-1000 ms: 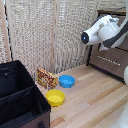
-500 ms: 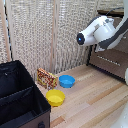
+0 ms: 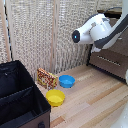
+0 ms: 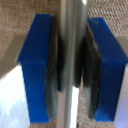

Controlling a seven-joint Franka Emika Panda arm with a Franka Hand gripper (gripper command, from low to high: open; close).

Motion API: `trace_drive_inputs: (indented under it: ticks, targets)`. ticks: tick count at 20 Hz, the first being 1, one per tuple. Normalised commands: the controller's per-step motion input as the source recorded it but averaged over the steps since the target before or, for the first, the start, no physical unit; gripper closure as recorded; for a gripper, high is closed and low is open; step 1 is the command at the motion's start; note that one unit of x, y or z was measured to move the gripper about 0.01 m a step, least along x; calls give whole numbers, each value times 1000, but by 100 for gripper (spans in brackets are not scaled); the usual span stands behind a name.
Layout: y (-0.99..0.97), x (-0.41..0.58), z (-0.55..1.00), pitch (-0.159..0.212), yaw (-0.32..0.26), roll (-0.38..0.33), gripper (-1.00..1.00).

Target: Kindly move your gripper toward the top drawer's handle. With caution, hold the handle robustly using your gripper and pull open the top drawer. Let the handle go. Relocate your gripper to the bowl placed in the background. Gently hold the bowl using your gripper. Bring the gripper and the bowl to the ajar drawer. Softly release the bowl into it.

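End effector [image 4: 70,65] is grasping the drawer handle [image 4: 71,30]
Its blue pads [image 4: 37,65] are pressing on both sides of the silver bar, while the blue bowl [image 3: 67,81] is lying on the wooden floor [image 3: 95,100], just beside the yellow bowl [image 3: 55,97], well apart from the white arm [image 3: 97,30]

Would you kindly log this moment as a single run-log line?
hand: shut on handle | blue bowl: on floor beside yellow bowl, untouched | step: gripping drawer handle
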Motion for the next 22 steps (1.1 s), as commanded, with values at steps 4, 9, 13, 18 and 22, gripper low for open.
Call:
trace_drive_inputs:
  ticks: [4,9,13,18,22]
  targets:
    - [947,154,-386,2,-20,39,100]
    - [997,22,-407,-48,-15,-2,100]
    - [963,79,-253,-33,-4,-1,100]
    - [148,198,0,2,17,-9,-100]
    - [115,115,0,10,0,-6,-100]
